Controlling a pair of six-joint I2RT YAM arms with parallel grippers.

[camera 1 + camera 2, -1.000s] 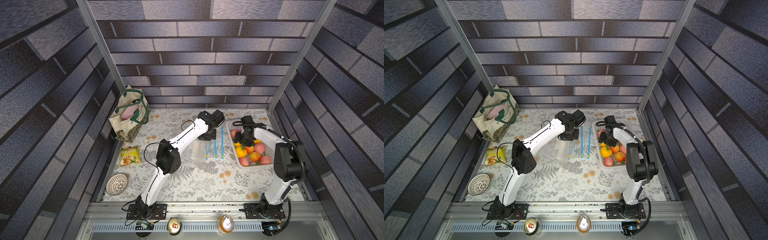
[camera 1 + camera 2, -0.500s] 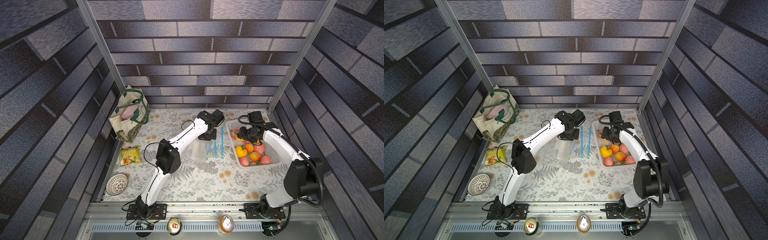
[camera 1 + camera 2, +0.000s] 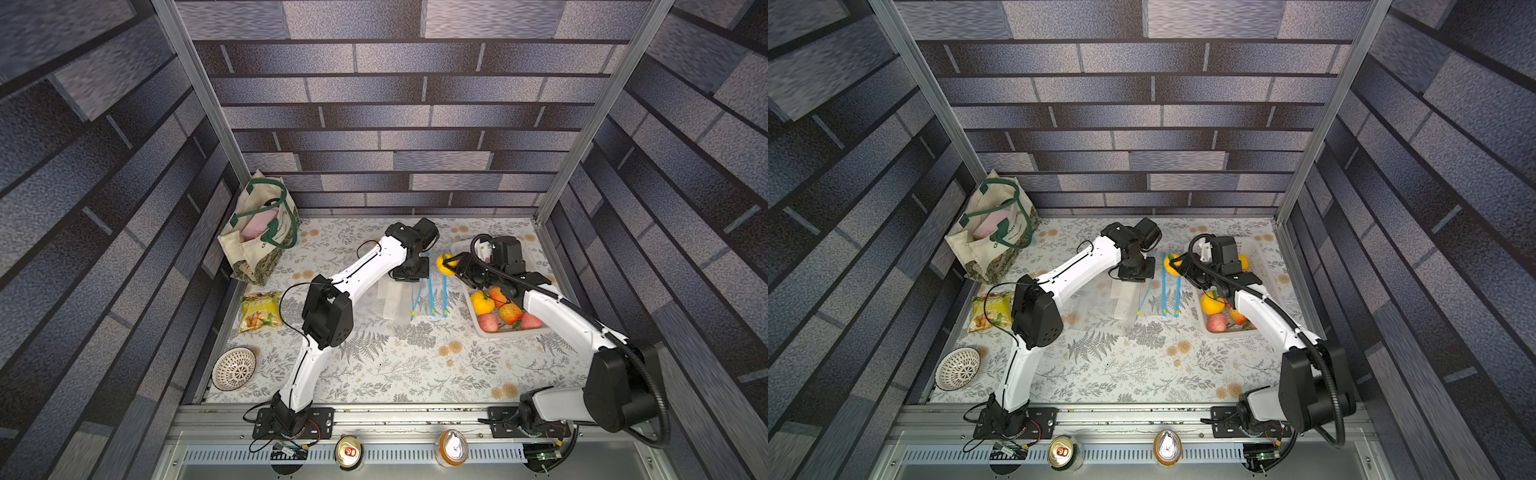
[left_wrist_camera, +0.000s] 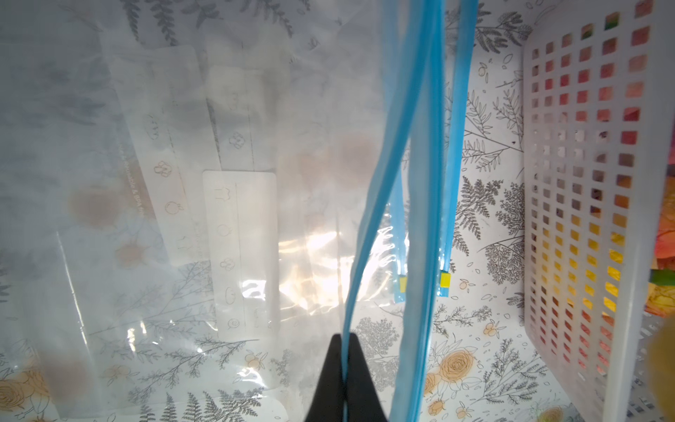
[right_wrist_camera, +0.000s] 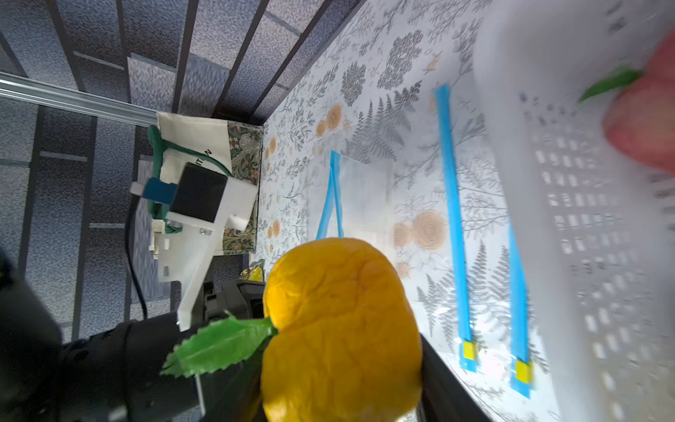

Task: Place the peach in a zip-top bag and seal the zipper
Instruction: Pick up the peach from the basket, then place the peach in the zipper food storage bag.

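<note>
Peach (image 5: 339, 321), yellow-orange with a green leaf, sits clamped between the fingers of the right gripper (image 3: 454, 267). We see it held above the flowered tablecloth (image 3: 399, 365), just off the far corner of the white basket (image 3: 513, 332) and near the blue strips of the bags. Across from it, the left gripper (image 4: 345, 380) has its jaws pinched tight on the blue zipper (image 4: 392, 146) of one zip-top bag (image 3: 392, 299), whose clear body trails over the cloth towards the front. In the right wrist view that zipper's two strips part into a narrow gap, so we read the mouth as unsealed. The other bags (image 3: 438, 291) lie flat between this bag and the basket, each with a blue strip ending in a yellow tab. Inside the basket we count several more fruit (image 3: 505, 313), orange, red and pink. Well apart, along the left wall, stand a tote bag (image 3: 259, 232), a snack packet (image 3: 259, 311) and a patterned bowl (image 3: 234, 368). Two cans (image 3: 348, 451) sit on the front rail.
</note>
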